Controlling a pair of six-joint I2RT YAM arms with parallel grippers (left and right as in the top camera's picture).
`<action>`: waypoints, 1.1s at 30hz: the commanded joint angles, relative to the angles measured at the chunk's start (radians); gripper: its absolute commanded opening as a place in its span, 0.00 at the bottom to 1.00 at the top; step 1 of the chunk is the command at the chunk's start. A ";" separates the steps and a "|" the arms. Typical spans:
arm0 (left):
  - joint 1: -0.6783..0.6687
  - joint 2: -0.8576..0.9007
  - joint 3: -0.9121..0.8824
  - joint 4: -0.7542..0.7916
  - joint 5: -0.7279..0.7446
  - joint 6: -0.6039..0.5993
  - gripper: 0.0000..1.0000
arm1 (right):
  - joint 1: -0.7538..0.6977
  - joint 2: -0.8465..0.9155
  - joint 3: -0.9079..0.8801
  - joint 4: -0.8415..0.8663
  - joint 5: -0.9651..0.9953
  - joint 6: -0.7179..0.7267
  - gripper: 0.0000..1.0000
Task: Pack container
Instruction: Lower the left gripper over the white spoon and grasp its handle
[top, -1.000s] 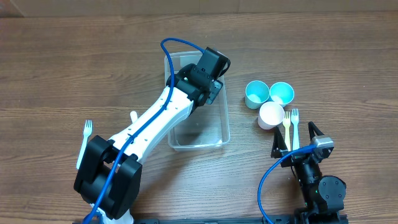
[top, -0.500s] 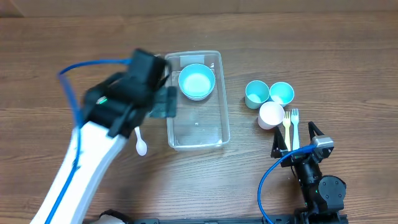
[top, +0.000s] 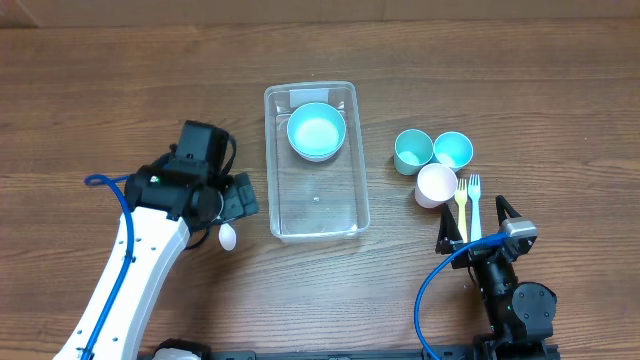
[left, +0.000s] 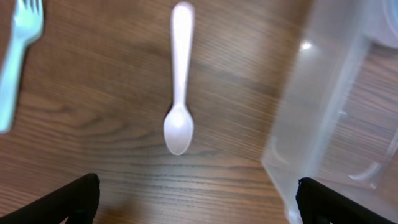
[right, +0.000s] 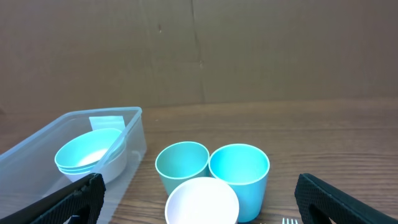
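the container (top: 318, 205) lies mid-table, its long side running away from the arms. nested light-blue bowls (top: 316, 131) sit in its far end and the near half is bare. that bare half is your open room for whatever goes in next.

just outside its left wall, the white spoon (left: 178, 93) lies flat on the table (top: 120, 90), close to the wall but apart from it. your left gripper (left: 199, 202) hangs over the spoon, jaws spread wide with nothing between them. a pale-blue fork (left: 18, 56) lies further left.

here is what i judge could go wrong. the spoon is thin and flat on the wood, so a descent that stops high will close on air. a fingertip landing on the handle could skid or flip it. drift right and a finger may knock the container's wall and shove the light tub.

right of the container, well apart from it, two teal cups (top: 412, 150) and a white cup (top: 436, 185) stand touching in a cluster. two forks (top: 461, 200) lie just beside the white one. the right gripper (top: 473, 225) sits near those forks, jaws parted and empty. the far and left parts of the table look free for swinging the arm.
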 joint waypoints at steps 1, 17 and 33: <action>0.087 -0.005 -0.126 0.084 0.085 -0.037 1.00 | -0.003 -0.009 -0.010 0.006 0.008 -0.003 1.00; 0.182 0.159 -0.347 0.549 0.133 0.060 0.75 | -0.003 -0.009 -0.010 0.006 0.008 -0.003 1.00; 0.182 0.245 -0.296 0.539 0.166 0.216 0.42 | -0.003 -0.009 -0.010 0.006 0.008 -0.003 1.00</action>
